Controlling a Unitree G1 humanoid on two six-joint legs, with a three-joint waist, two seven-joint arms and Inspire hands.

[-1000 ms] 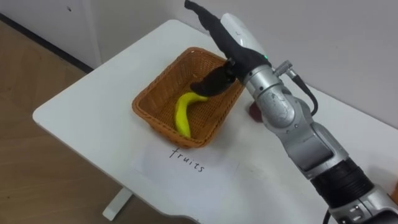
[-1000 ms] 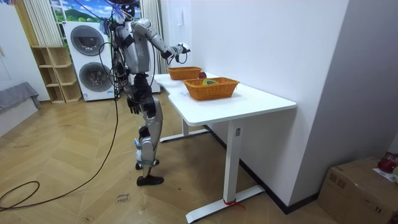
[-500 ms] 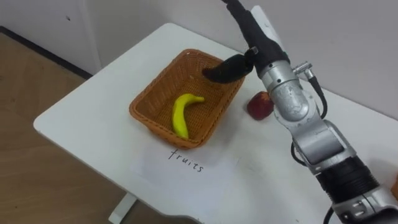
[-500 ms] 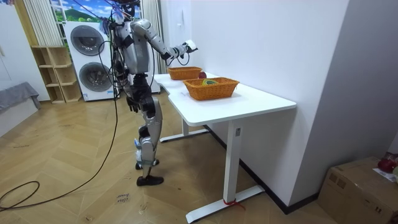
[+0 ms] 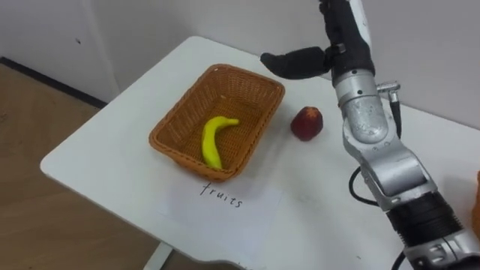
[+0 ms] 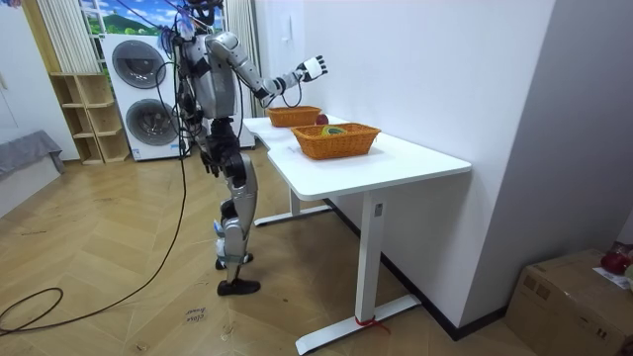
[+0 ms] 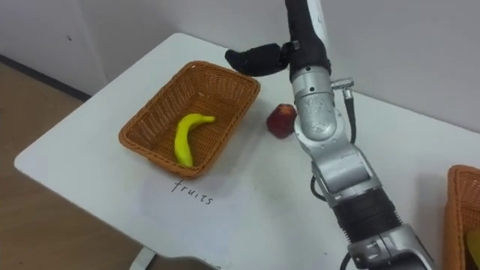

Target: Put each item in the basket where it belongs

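Note:
A yellow banana lies inside the brown wicker basket on the white table. A red apple rests on the table just right of that basket. My right hand is raised high above the basket's far right corner and the apple. Its fingers are straight, its dark thumb sticks out to the left, and it holds nothing. In the room view the same hand is lifted above the far basket, fingers spread.
A sheet of paper with handwriting lies in front of the basket. A second wicker basket sits at the table's right end and holds some items. The wall runs close behind the table. I stand at the table's long side.
My right hand has risen out of the basket, up and back toward the wall. The banana stays lying in the basket. The apple has come into full sight.

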